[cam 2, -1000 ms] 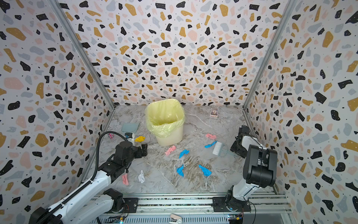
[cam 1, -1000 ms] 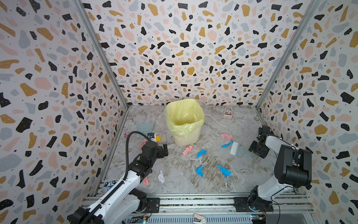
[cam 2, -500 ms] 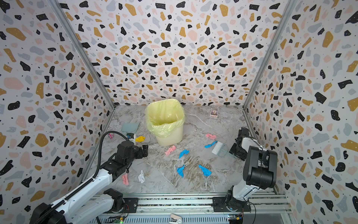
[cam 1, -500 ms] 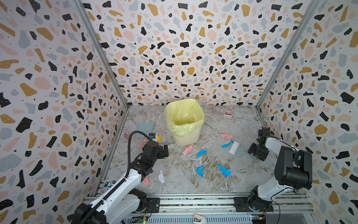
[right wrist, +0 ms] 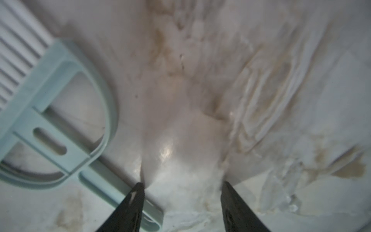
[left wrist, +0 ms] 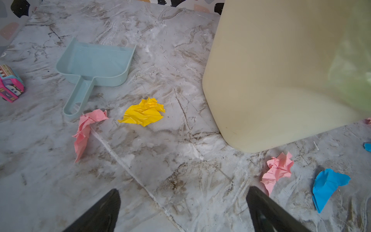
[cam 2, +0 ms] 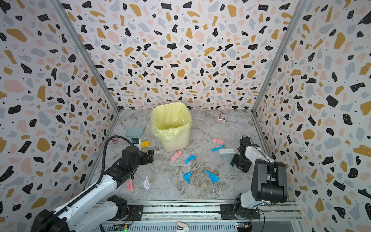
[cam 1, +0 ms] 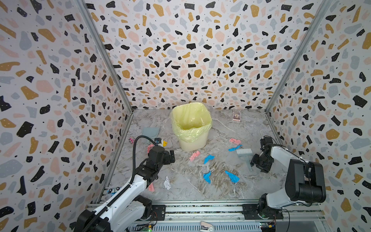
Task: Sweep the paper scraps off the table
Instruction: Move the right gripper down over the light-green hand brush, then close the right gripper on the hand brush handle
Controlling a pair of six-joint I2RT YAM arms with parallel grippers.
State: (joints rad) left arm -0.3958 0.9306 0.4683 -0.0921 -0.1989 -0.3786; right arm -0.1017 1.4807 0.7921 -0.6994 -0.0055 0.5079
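The left gripper (left wrist: 183, 193), jaws wide, hovers near the dustpan (left wrist: 96, 62), whose handle lies just beside a pink scrap (left wrist: 85, 128) that a grab could drag along; the right gripper (right wrist: 182, 184), jaws apart, has the brush (right wrist: 30, 94) handle beside one finger, so closing may miss it. The scraps (cam 1: 208, 158) dot the table (cam 1: 180, 190): four pink, one yellow, one white, four blue; one dustpan, bin (cam 1: 192, 143), brush.

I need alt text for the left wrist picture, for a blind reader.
The open left gripper hovers over the marble table, strewn with yellow, pink and blue paper scraps. A pale blue dustpan lies flat, and a cream bin stands nearby.
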